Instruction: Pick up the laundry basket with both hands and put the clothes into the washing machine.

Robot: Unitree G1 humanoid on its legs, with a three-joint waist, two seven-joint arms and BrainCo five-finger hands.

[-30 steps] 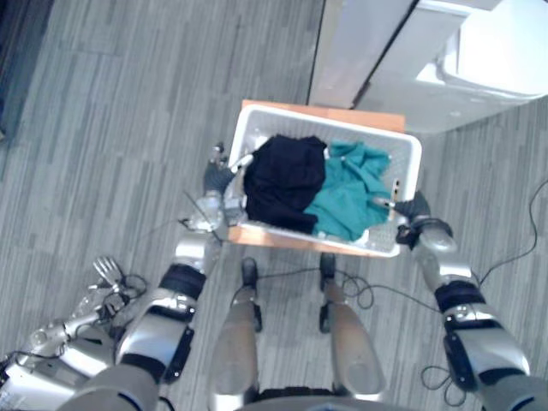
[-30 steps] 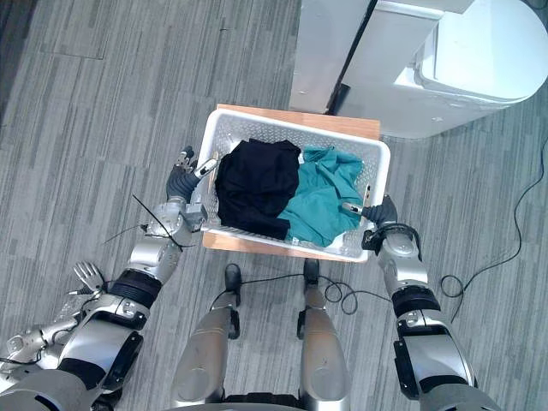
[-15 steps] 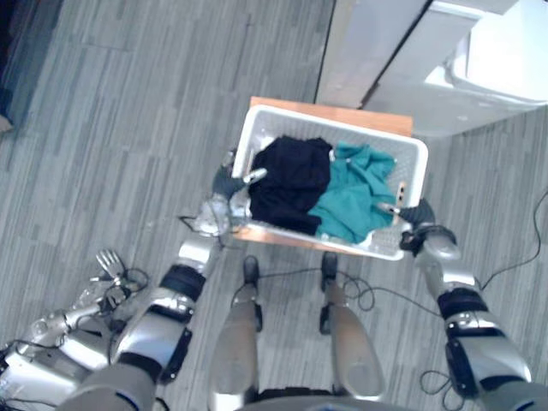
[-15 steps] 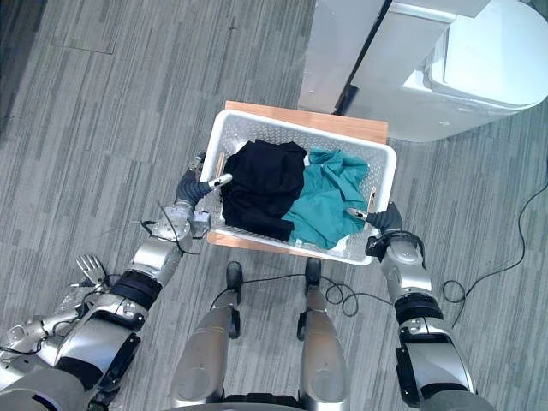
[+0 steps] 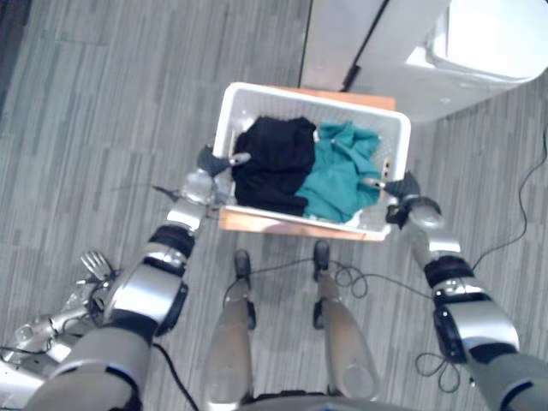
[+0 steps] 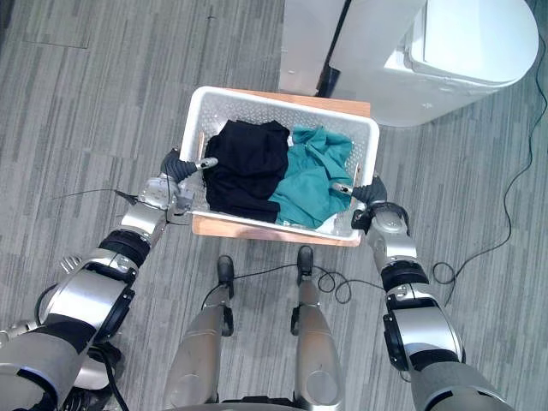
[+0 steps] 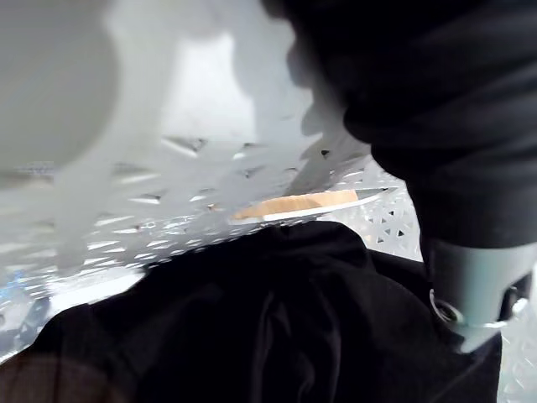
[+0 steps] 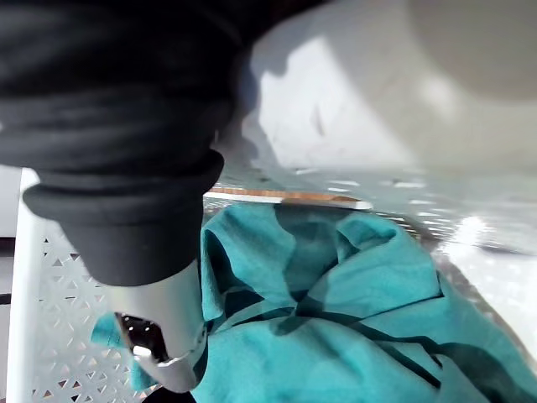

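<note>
A white perforated laundry basket [image 5: 308, 92] sits on a low wooden stand [image 6: 257, 229] in front of me. A black garment [image 5: 274, 163] fills its left half and a teal garment [image 5: 347, 175] its right half. My left hand [image 5: 210, 163] is starting to close around the left rim, its thumb [image 7: 478, 285] hooked inside over the black garment [image 7: 277, 327]. On the right rim my right hand [image 5: 402, 193] is starting to close the same way, its thumb [image 8: 164, 327] above the teal garment [image 8: 336, 319]. The white washing machine [image 6: 462, 51] stands beyond the basket at the far right.
A tall white cabinet [image 6: 312, 43] stands next to the washing machine, just behind the stand. Grey plank floor lies open to the left. Loose silver robot parts [image 5: 94, 265] lie on the floor at the lower left.
The whole view has shifted. My left arm is lower. Both hands stay at the basket's two ends, thumbs over the rim.
</note>
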